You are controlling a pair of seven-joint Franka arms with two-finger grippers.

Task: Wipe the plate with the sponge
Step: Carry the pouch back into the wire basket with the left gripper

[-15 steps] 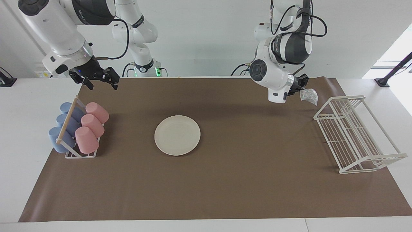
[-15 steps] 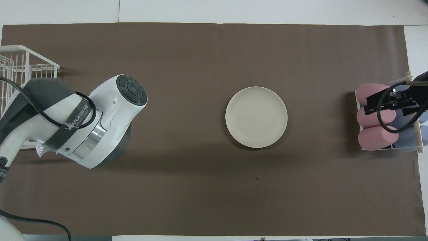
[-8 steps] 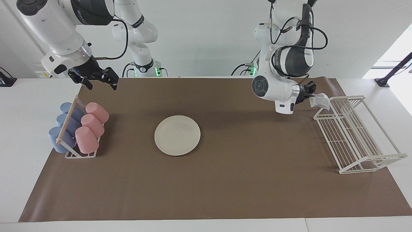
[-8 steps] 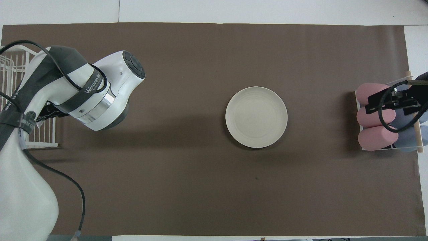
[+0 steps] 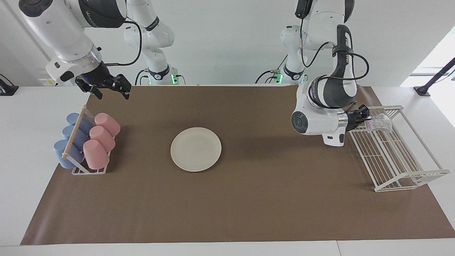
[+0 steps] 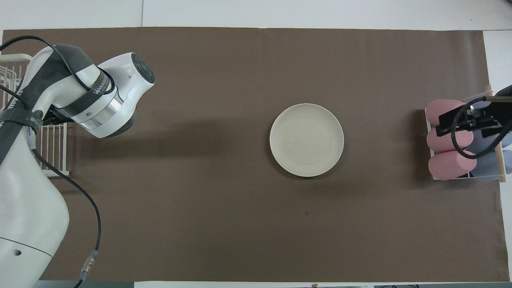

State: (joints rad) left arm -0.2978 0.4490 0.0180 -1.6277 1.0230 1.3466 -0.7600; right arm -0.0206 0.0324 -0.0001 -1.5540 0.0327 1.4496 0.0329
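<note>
The cream-white plate [image 5: 196, 149] lies flat in the middle of the brown mat and also shows in the overhead view [image 6: 307, 140]. My left gripper [image 5: 366, 120] is shut on the silvery mesh sponge [image 5: 380, 123] and holds it over the end of the white wire rack [image 5: 394, 156] that is nearer to the robots, well away from the plate. In the overhead view the left arm's own body hides that gripper and the sponge. My right gripper [image 5: 111, 92] is open and empty, waiting in the air over the cup rack [image 6: 460, 122].
A small rack with pink cups [image 5: 101, 140] and blue cups [image 5: 69, 140] stands at the right arm's end. The wire rack [image 6: 52, 140] stands at the left arm's end. The brown mat [image 5: 249, 199] covers most of the white table.
My left arm has swung the sponge outward and down, from above the mat beside the wire rack to over the rack. The right gripper has stayed in place.
</note>
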